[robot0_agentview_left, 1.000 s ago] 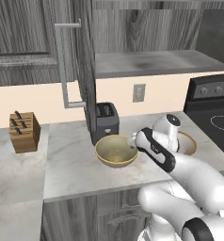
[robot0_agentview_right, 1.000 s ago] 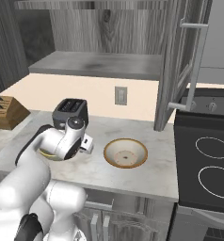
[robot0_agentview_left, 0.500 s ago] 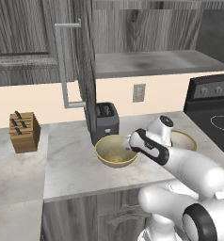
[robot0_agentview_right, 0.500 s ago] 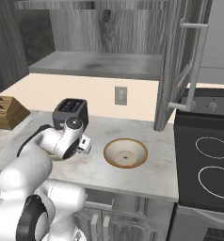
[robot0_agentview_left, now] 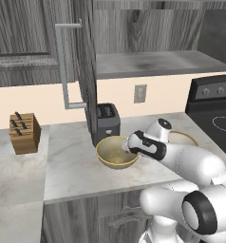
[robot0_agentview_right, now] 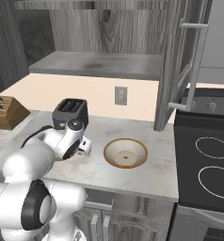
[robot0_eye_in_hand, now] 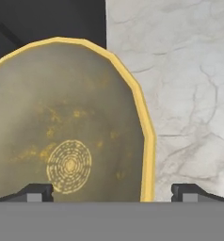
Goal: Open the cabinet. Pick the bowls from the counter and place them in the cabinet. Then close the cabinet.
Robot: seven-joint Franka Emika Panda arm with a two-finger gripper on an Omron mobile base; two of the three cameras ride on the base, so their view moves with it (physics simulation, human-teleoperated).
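The cabinet (robot0_agentview_left: 153, 64) stands open, its left door (robot0_agentview_left: 85, 71) swung out edge-on and its right door (robot0_agentview_right: 180, 61) swung out as well; the grey shelf is bare. On the counter (robot0_agentview_left: 72, 166) sits the deep olive-yellow bowl (robot0_agentview_left: 115, 153), just in front of the toaster. My gripper (robot0_agentview_left: 129, 147) hovers open at that bowl's right rim. In the hand view the yellow rim (robot0_eye_in_hand: 149, 141) runs between my two fingertips (robot0_eye_in_hand: 36, 192), with the gripper (robot0_eye_in_hand: 111, 193) holding nothing. The shallower tan bowl (robot0_agentview_right: 125, 153) rests to the right, partly behind my arm in the left base view.
A black toaster (robot0_agentview_left: 107, 123) stands right behind the olive bowl, under the open left door. A wooden knife block (robot0_agentview_left: 24, 133) sits at the far left of the counter. The black stovetop (robot0_agentview_right: 208, 164) borders the counter on the right.
My hand has edged slightly further left at the olive-yellow bowl's right rim. The jaws stayed open. Neither bowl moved.
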